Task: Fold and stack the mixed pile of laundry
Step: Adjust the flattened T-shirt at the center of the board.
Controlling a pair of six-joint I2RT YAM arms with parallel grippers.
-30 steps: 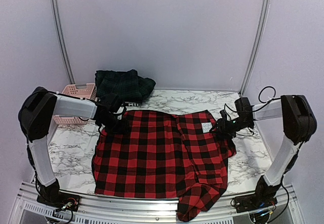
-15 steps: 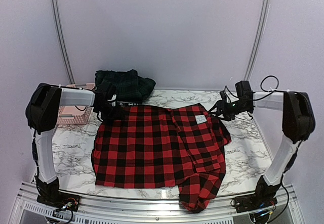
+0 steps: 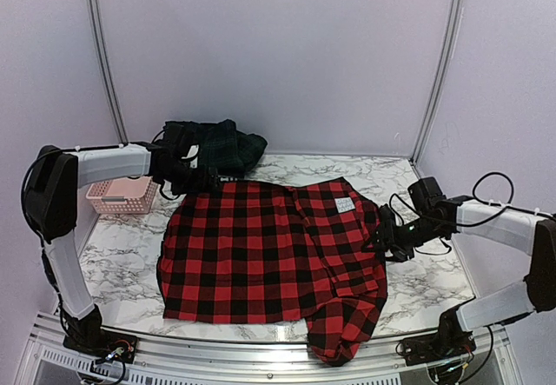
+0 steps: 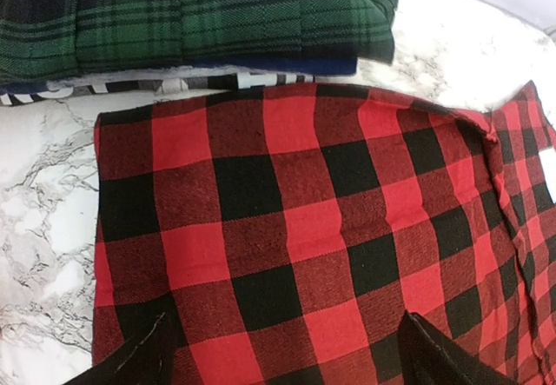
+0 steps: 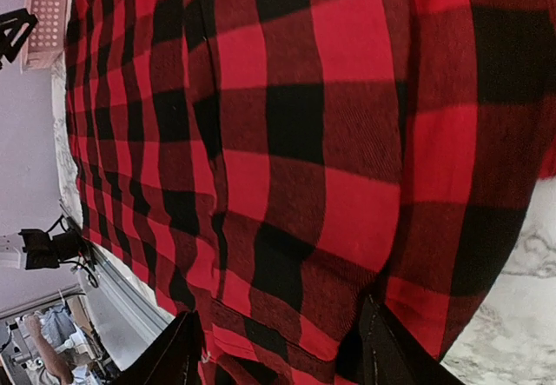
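Top view: red-and-black checked shirt [image 3: 269, 255] lay spread flat across the middle of the marble table [image 3: 122, 263], w/ a white label [image 3: 346, 204] showing near its far right part and one bunched bit hanging over the near edge at front right. L gripper [image 3: 207, 179] sat at the shirt's far left corner, just in front of the clothes heap at the back. Left wrist view: its jaws stood wide apart above the cloth, nothing between them, shirt corner lying flat on the marble. Behind that corner, dark green plaid piece [image 4: 200, 11] sat on top of a navy piece [image 4: 261, 63], whose white lettered band poked out along the bottom, touching the shirt's far edge. Pink basket [image 3: 122, 194] stood at far left, beside the heap. R gripper [image 3: 388, 235] was low at the shirt's right edge. Right wrist view: fingers [image 5: 184, 355] partly apart w/ checked cloth filling the gap behind them; couldn't tell if they pinched the edge or just hung over it.
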